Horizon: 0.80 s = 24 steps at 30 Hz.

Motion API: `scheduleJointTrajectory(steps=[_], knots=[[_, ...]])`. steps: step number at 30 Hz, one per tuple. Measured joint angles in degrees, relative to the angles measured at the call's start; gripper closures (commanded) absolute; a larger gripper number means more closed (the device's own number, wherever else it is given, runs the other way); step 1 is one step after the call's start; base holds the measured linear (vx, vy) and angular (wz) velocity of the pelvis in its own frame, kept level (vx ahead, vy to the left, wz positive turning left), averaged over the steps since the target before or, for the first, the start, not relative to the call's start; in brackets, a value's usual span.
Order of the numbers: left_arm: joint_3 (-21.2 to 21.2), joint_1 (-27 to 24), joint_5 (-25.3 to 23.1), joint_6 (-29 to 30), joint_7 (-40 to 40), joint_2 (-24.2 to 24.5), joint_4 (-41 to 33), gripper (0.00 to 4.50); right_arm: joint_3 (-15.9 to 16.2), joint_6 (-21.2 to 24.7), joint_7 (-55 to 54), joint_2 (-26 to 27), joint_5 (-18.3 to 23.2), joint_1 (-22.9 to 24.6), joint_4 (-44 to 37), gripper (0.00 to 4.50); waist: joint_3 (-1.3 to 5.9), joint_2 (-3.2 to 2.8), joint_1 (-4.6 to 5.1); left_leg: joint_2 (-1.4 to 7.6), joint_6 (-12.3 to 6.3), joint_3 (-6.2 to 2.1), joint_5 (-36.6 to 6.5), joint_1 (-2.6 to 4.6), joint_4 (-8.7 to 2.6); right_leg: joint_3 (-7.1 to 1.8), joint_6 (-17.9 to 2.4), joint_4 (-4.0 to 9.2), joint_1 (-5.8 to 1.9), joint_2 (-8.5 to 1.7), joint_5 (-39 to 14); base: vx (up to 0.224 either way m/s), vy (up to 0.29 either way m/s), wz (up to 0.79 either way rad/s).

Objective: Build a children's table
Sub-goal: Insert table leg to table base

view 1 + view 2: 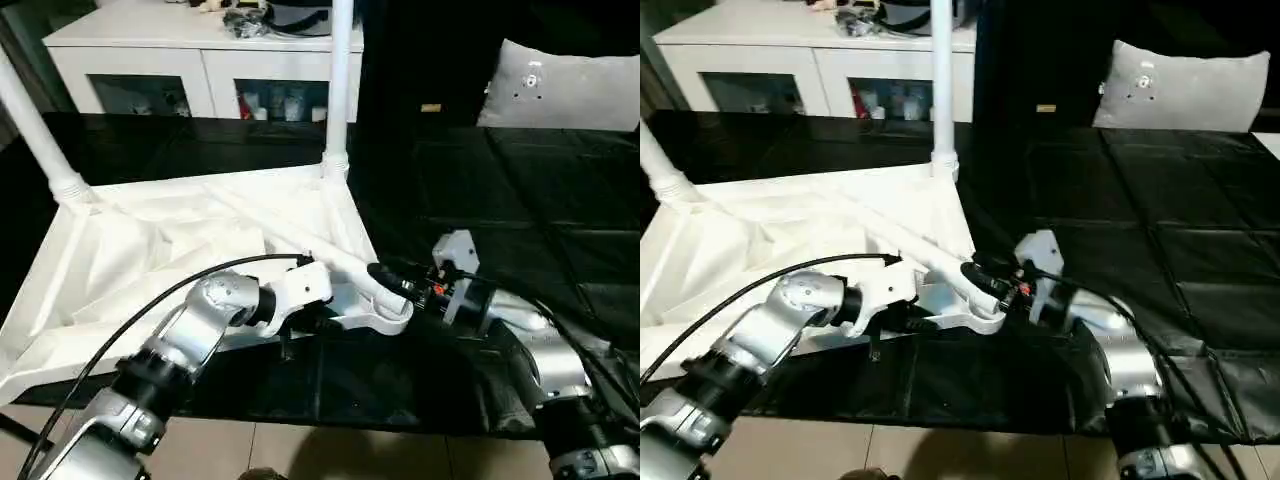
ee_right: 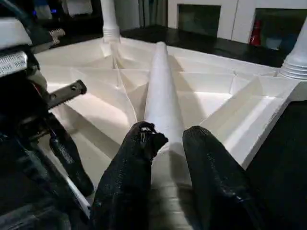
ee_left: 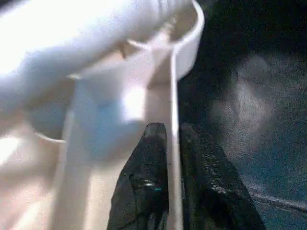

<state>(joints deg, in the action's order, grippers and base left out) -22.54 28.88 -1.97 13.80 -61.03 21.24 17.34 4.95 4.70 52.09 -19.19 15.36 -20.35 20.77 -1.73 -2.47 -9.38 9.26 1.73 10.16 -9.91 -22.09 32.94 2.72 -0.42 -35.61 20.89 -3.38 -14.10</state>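
The children's table top (image 1: pixel 150 260) lies upside down on the black mat, its ribbed underside facing up. Two white legs (image 1: pixel 340 80) (image 1: pixel 30 120) stand upright in its far corner sockets. Another leg (image 2: pixel 162 96) lies slanted across the ribs, its thick end at the near right corner socket (image 1: pixel 385 315). My right gripper (image 2: pixel 170 134) is shut on that thick end, one finger on each side. Just left of the same corner, my left gripper (image 3: pixel 173 132) is shut on the top's thin rim, which runs up between its fingers (image 3: pixel 151 143).
A white low cabinet with glass doors (image 1: pixel 200 60) stands behind the table top. A grey cushion (image 1: pixel 560 85) lies at the far right on the black mat (image 1: pixel 520 200). Pale floor tiles (image 1: pixel 300 450) show along the near edge.
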Motion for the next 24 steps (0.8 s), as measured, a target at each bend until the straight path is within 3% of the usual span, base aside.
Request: scheduleJointTrajectory(steps=[7,14,18,24], knots=[[2.1,-2.0,1.6,3.1,0.3,1.1,-4.9,3.09,1.4,9.3,-0.5,-1.8,-0.3,-3.0,-2.0,2.48,-0.07,0.12,0.25,0.0,0.0,0.05,0.0,0.03,-0.01,-0.03,0.0,0.02,-0.02,0.0,0.0,0.0,0.0,0.0],[2.1,-2.4,2.2,5.8,0.2,1.8,-7.2,2.65,5.0,17.3,1.0,-3.3,-2.4,-7.9,-1.5,1.97,-0.23,0.32,0.55,0.0,0.02,0.07,0.0,-0.02,-0.02,-0.05,0.0,0.01,0.05,0.0,0.0,0.0,0.0,0.0],[2.1,-2.4,2.2,6.2,0.3,1.9,-7.5,2.28,6.3,19.1,0.8,-3.1,-3.9,-12.7,2.3,1.63,-0.41,0.29,0.93,-0.01,0.02,0.09,0.0,-0.09,-0.02,-0.05,0.0,0.01,0.11,0.0,0.0,0.0,0.0,0.0],[1.9,-2.4,2.0,6.3,0.8,2.0,-7.5,1.8,9.0,22.1,0.2,-3.8,-8.4,-18.8,8.1,1.62,-0.58,0.45,1.11,0.01,0.03,0.09,0.0,-0.35,-0.02,0.0,0.0,0.0,0.34,0.01,0.0,0.0,0.0,0.0]])
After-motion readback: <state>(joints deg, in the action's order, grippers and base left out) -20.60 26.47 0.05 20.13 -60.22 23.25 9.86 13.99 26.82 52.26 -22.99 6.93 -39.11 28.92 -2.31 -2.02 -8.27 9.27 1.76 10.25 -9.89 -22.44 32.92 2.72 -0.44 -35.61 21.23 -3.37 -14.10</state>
